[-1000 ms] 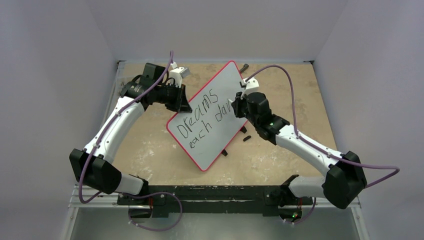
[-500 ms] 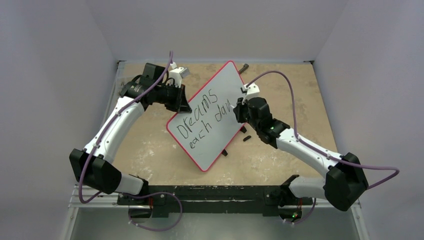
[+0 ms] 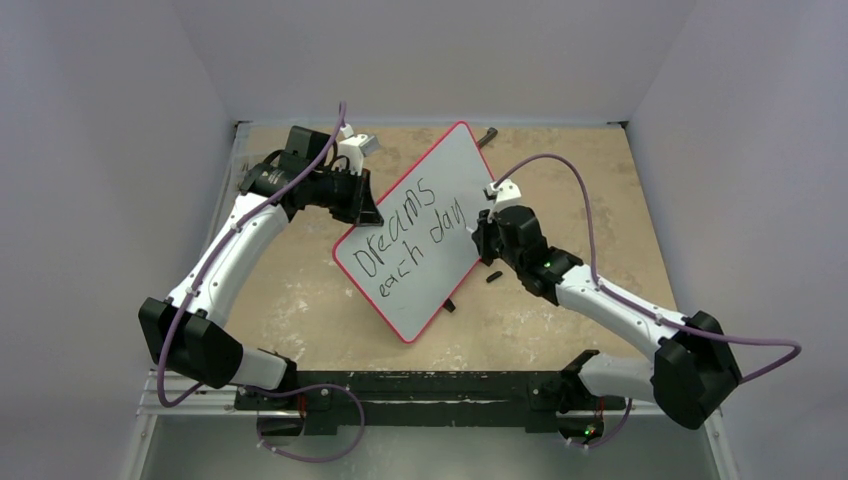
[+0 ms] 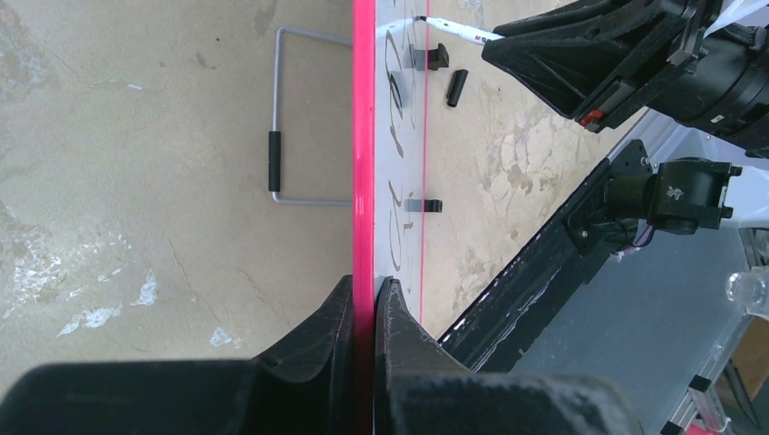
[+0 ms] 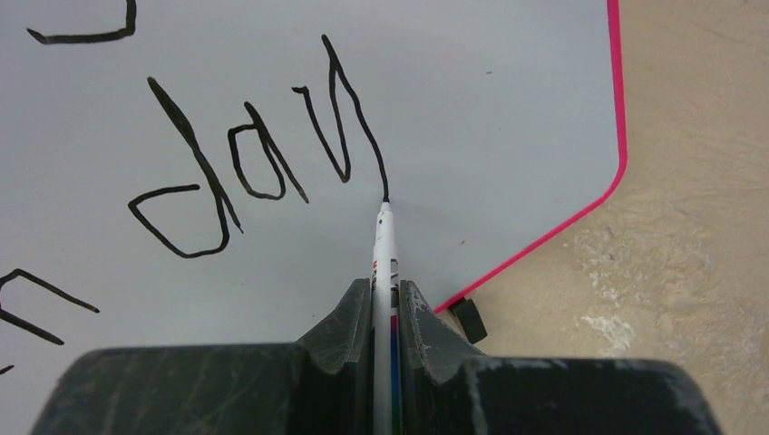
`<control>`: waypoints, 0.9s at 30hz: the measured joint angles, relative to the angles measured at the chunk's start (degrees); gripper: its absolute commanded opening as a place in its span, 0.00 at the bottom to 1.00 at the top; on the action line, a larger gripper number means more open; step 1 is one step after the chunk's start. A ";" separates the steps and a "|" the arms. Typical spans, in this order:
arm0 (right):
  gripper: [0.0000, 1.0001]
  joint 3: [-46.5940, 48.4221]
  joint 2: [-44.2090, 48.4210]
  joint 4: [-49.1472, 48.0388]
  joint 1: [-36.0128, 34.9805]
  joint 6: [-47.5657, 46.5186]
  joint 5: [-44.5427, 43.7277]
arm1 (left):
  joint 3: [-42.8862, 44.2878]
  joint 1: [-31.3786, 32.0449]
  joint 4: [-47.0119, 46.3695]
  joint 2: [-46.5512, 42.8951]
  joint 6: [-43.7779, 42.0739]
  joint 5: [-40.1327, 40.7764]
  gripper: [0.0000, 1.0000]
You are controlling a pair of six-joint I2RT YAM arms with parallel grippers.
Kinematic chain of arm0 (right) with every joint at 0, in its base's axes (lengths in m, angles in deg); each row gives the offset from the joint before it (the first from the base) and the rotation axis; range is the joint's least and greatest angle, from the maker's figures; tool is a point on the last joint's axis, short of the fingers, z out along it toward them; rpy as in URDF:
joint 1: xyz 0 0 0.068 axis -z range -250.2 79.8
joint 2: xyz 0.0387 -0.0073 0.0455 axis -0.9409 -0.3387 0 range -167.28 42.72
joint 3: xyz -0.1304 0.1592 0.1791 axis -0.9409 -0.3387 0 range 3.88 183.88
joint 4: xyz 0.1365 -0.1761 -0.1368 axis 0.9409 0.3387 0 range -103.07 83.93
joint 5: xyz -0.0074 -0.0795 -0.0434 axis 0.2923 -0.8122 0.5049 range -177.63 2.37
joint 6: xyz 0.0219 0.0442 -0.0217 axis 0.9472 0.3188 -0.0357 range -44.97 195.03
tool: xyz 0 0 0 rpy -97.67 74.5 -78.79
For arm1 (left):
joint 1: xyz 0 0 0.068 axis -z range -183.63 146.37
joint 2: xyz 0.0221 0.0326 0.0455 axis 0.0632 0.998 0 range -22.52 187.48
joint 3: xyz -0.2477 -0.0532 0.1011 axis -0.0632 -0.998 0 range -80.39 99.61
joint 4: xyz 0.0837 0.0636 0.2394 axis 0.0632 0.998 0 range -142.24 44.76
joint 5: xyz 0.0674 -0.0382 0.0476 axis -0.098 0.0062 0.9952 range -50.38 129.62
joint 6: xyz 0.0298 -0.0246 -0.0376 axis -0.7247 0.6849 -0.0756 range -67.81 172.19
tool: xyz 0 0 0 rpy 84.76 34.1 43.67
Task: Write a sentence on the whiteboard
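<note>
**Two lines written, marker tip sitting at the last stroke**

Both arms are attending to the large white rounded-corner whiteboard with the thin red rim [image 3: 455, 165], which is lying slantwise on the middle of the tan speckled tabletop [image 3: 590, 190]. The left gripper [image 4: 363, 292] is pinching the board's red edge, jaws clenched on it. The right gripper [image 5: 385, 292] is clamping a slim white marker [image 5: 384, 243], whose tip is touching the tail of the "y" in the black handwritten sentence "Dreams each day" [image 3: 412, 232].

Pressing harder would be risking a pivot of the board in that single edge grip, and a sideways drag would be risking smeared ink.

Both wrist views are showing the tip contact. Only the left wrist view is plainly showing a grey wire loop [image 4: 299, 118] beside the rim.
</note>
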 measured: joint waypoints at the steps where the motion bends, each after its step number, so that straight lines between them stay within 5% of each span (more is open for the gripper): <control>1: 0.00 -0.26 0.22 0.31 0.00 0.13 0.26 | 0.00 0.02 0.00 -0.07 0.00 0.00 0.00; 27: 0.00 -1.70 2.08 4.46 0.13 2.49 7.74 | 0.00 0.02 0.17 -0.55 -0.02 0.20 0.00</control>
